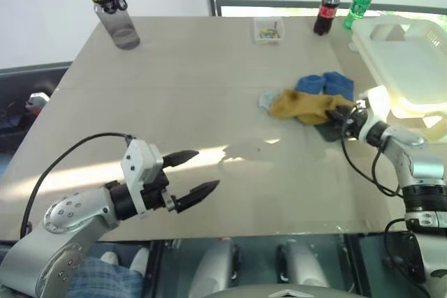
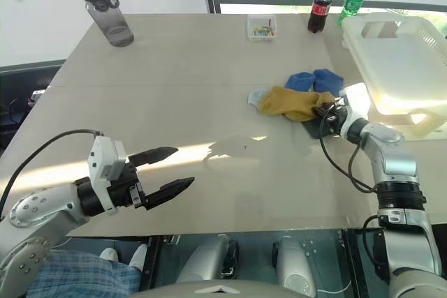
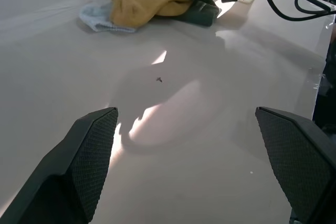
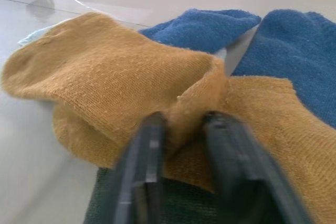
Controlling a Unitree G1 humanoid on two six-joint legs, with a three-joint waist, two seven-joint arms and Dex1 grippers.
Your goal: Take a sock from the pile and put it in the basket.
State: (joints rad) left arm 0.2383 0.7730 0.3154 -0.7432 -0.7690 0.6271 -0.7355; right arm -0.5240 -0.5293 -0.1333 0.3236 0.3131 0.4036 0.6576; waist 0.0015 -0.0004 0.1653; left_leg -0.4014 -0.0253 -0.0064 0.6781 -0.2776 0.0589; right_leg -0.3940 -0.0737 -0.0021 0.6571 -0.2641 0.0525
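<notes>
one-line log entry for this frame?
phase: grasp | right gripper: jaws pinching yellow sock in pile | left gripper: open, idle | basket: no sock seen

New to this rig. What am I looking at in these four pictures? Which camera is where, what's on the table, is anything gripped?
It is a two-armed humanoid robot at a pale table. Two pictures come from a stereo camera on its head, looking down over both arms. The other two come from cameras on each wrist, looking along that gripper's black fingers.

On the table: a pile of socks in blue, mustard, dark green and pale grey, a cream basket beside it, a dark water bottle, a cola bottle, a green bottle and a small clear box.

The right gripper has pinched a fold of the mustard sock, which lies on the pile, not yet lifted. The left gripper hangs open over bare table, holding nothing.
</notes>
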